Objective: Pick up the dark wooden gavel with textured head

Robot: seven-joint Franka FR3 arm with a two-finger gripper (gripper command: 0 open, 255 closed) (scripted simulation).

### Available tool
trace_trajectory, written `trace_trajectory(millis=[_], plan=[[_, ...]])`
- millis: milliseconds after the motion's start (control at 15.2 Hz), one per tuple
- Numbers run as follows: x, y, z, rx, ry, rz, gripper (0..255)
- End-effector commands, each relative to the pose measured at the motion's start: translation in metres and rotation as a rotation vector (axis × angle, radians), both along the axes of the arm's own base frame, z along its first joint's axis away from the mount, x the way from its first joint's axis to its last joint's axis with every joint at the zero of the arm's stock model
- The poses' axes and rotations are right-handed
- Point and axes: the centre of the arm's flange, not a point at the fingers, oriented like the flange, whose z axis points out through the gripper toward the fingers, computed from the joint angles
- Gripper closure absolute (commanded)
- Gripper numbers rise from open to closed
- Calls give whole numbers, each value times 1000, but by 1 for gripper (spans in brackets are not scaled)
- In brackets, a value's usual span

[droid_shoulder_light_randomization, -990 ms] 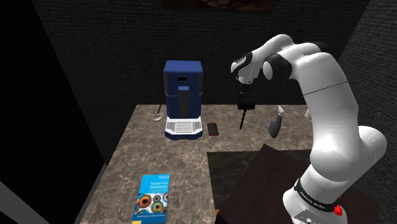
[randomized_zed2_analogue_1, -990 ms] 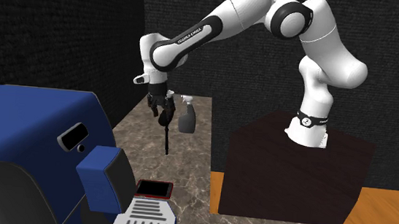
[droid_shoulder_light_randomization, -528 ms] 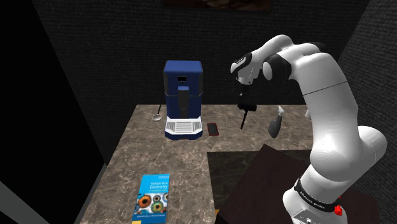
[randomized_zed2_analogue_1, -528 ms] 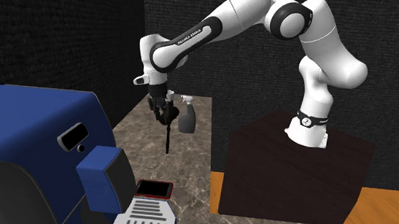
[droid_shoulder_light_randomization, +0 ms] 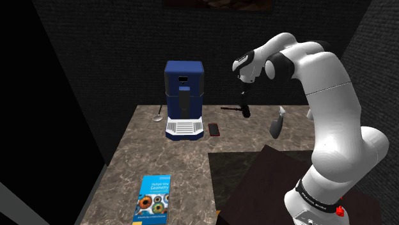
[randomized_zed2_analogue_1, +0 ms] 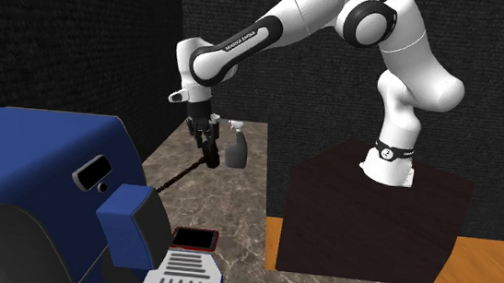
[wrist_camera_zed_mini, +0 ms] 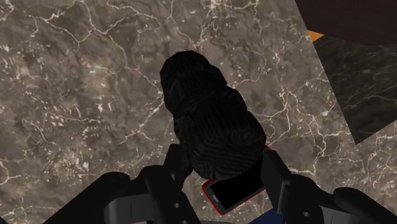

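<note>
The dark gavel (droid_shoulder_light_randomization: 238,110) hangs above the marble counter (droid_shoulder_light_randomization: 147,156), clasped by its textured head in my gripper (droid_shoulder_light_randomization: 243,105), which is shut on it. Its thin handle sticks out roughly level toward the blue coffee machine (droid_shoulder_light_randomization: 184,96). In the second exterior view the gripper (randomized_zed2_analogue_1: 208,149) holds the head while the gavel handle (randomized_zed2_analogue_1: 178,175) slants down toward that view's left. The wrist view shows the gavel head (wrist_camera_zed_mini: 210,121), black and ridged, between the two fingers (wrist_camera_zed_mini: 177,167), well above the counter.
A red-rimmed phone (droid_shoulder_light_randomization: 213,130) lies beside the coffee machine's tray. A grey spray bottle (droid_shoulder_light_randomization: 277,123) stands near the gripper, toward the shoulder view's right. A spoon (droid_shoulder_light_randomization: 158,116) and a blue book (droid_shoulder_light_randomization: 154,198) lie on the counter. The dark stand (randomized_zed2_analogue_1: 374,215) borders it.
The gavel's handle, pointing down a second ago, has swung up to roughly level, toward the coffee machine. The hand has risen slightly with the gavel in it.
</note>
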Motion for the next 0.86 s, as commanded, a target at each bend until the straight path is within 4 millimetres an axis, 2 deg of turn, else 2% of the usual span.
trace_trajectory(millis=[0,660,792], plan=[[1,0,11,0,0,0,255],[1,0,64,0,0,0,255],[1,0,65,0,0,0,255]])
